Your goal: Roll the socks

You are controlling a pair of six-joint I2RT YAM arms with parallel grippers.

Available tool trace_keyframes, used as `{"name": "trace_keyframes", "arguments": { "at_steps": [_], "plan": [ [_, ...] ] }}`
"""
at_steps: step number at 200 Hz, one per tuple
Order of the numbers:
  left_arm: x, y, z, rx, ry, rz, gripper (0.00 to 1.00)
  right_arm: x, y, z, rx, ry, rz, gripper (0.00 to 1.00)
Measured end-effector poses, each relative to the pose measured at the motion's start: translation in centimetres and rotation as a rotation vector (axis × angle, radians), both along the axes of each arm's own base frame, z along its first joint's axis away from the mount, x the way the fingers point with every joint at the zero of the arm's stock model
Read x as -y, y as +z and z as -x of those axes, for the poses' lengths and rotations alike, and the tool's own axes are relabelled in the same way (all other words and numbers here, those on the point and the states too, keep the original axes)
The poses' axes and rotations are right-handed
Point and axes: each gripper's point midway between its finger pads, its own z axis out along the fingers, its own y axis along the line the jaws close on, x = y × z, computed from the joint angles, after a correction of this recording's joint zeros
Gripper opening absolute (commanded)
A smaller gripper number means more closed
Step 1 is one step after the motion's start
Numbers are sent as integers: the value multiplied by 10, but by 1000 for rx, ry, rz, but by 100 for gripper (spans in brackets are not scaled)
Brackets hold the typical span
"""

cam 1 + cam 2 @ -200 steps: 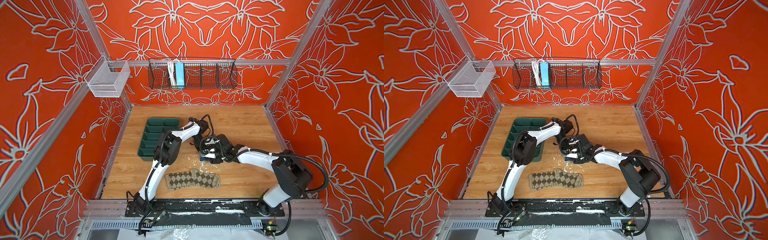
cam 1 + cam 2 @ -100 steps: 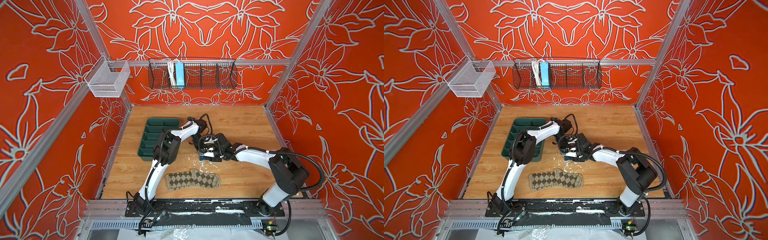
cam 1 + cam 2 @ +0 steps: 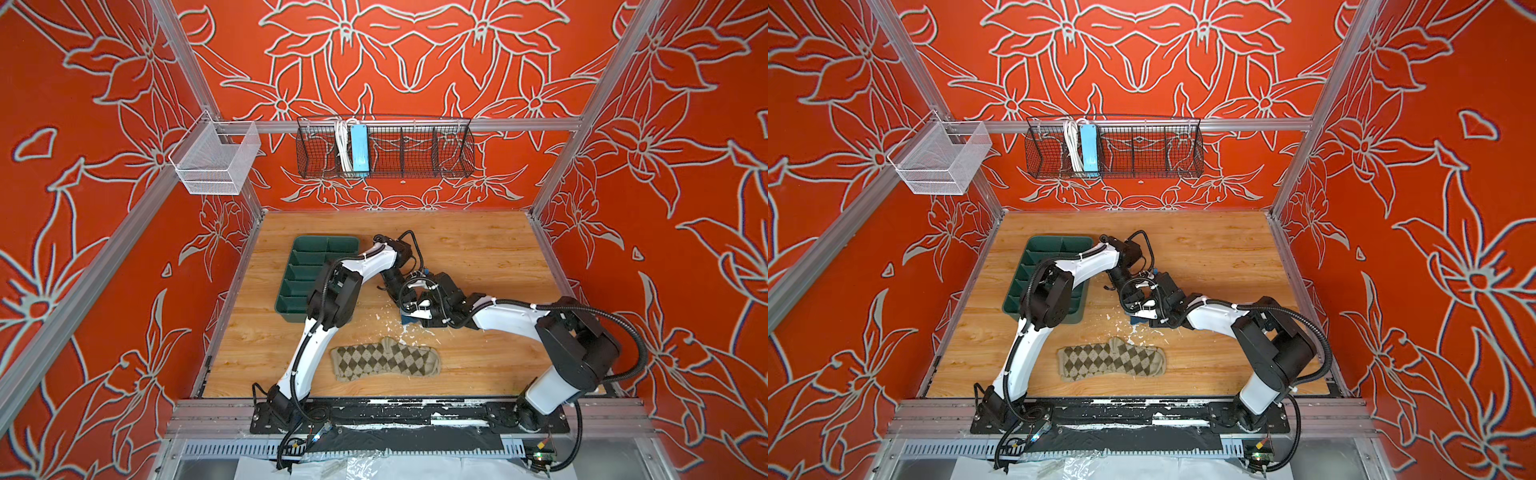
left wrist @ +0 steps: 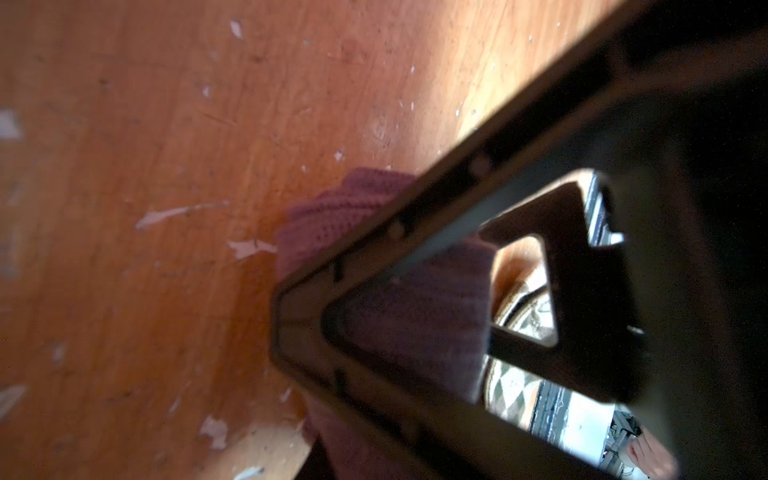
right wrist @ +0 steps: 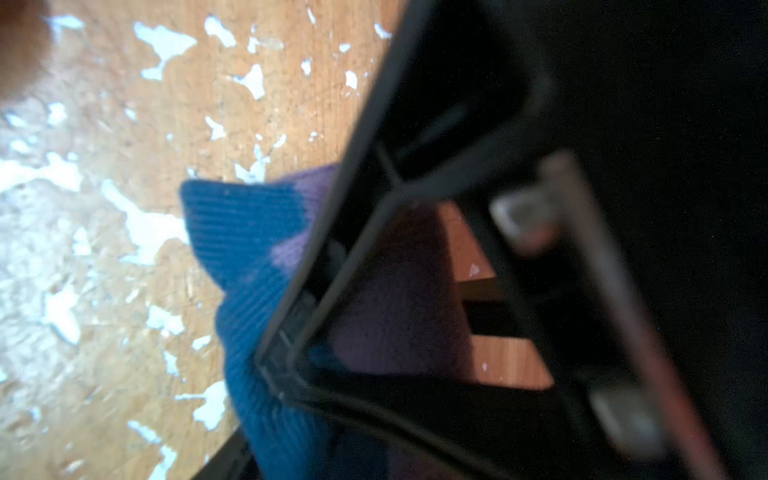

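The black wire basket [image 3: 415, 166] on the back wall holds a light-blue power strip [image 3: 359, 149] and a coil of white cable [image 3: 341, 143] in its left sections. The strip is too small here to read anything on it. A white mesh basket [image 3: 216, 166] hangs from the left rail. The green tray [image 3: 322, 242], split into a row of compartments, sits at the left back of the table [image 3: 478, 249], and my left arm [image 3: 316, 332] crosses its near corner.

The purple sock [image 4: 345, 203] lies mid-table under both my jaws, which hide most of it in both top views. My left jaws are narrow, pinched on the purple ribbed fabric, which bunches around a finger [image 4: 299, 320]. My right jaws sit over the sock's navy end [image 5: 232, 232]. One finger [image 5: 316, 316] lies against the cloth, but I cannot tell whether they grip it or stand apart. The argyle sock [image 3: 384, 359] lies flat near the front edge — well apart from both jaws.

Compared with a second ago, the argyle sock and the green tray have not shifted, and my left arm keeps the same pose. My right arm [image 3: 507, 318] has drawn its elbow slightly in toward the middle — its jaws stay at the same spot.
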Motion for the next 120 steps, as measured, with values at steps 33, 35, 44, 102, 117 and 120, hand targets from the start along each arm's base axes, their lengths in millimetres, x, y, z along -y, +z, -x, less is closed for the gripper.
{"name": "trace_keyframes", "arguments": {
  "at_steps": [33,35,44,102,117,120],
  "plan": [
    [-3,1,-3,-8,8,16,21,-3,-1,-5,29,14,8,46],
    [-3,1,-3,-9,9,17,22,-3,-1,-5,29,14,9,45],
    [-3,1,-3,-10,8,18,22,-3,-3,-4,30,17,15,38],
    [-3,1,-7,9,9,24,46,-1,-6,-2,25,40,39,9],
    [-4,3,-11,41,8,30,52,-1,-5,0,11,36,37,4],
    [-4,3,-12,48,8,31,53,0,-5,1,9,33,37,3]
  ]
}}
